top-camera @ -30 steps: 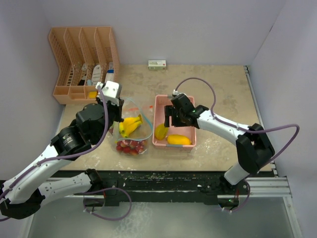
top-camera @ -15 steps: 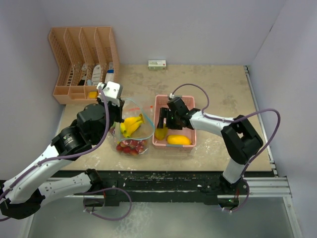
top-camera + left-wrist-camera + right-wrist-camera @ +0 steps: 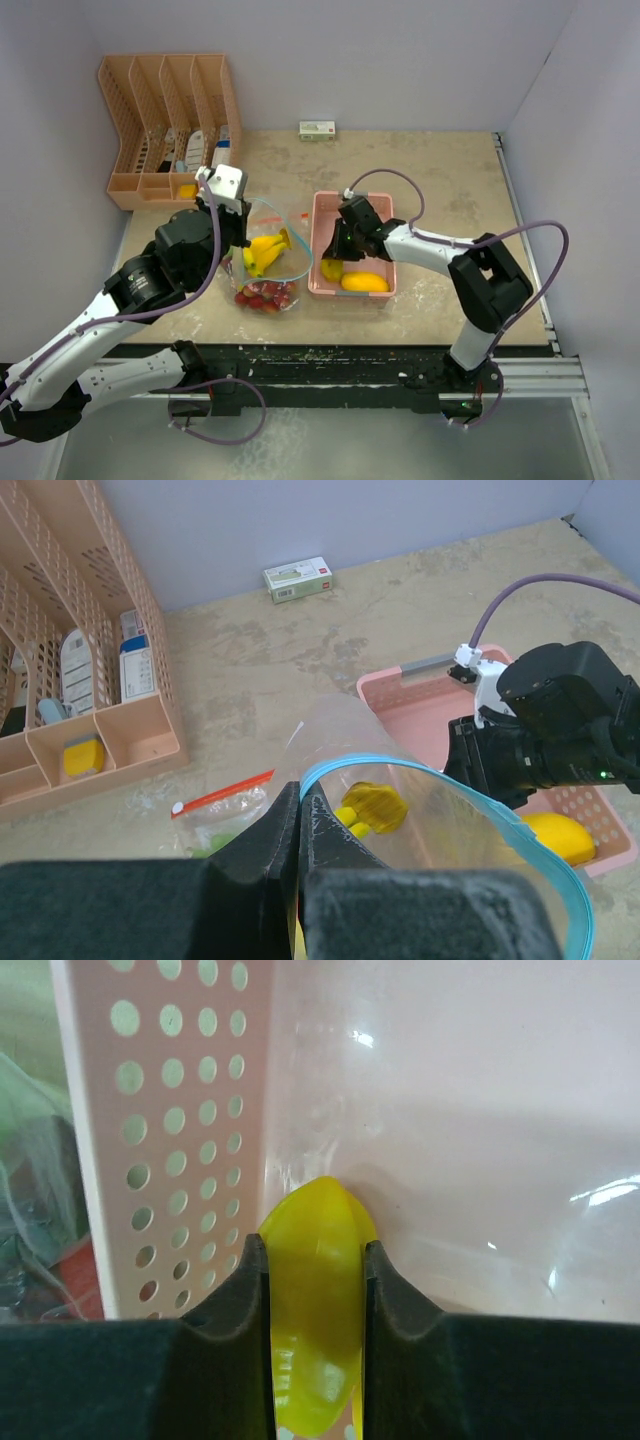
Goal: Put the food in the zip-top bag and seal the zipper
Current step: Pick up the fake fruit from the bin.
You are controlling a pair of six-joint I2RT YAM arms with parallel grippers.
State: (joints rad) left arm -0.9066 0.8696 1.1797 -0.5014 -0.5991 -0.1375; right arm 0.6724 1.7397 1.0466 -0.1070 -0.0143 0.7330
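Right gripper point(image 3: 316, 1260) is clamping its jaws narrow on a glossy yellow toy fruit point(image 3: 315, 1225); left gripper point(image 3: 300, 800) jaws are pinching the clear zip-top bag point(image 3: 400, 763).

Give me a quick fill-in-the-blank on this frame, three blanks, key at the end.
1. The right gripper is shut on a ___ fruit piece inside the pink basket.
2. The left gripper pinches the zip-top bag at its rim, holding its mouth ___.
3. The bananas already lie inside the ___.
Missing words: yellow; open; bag.
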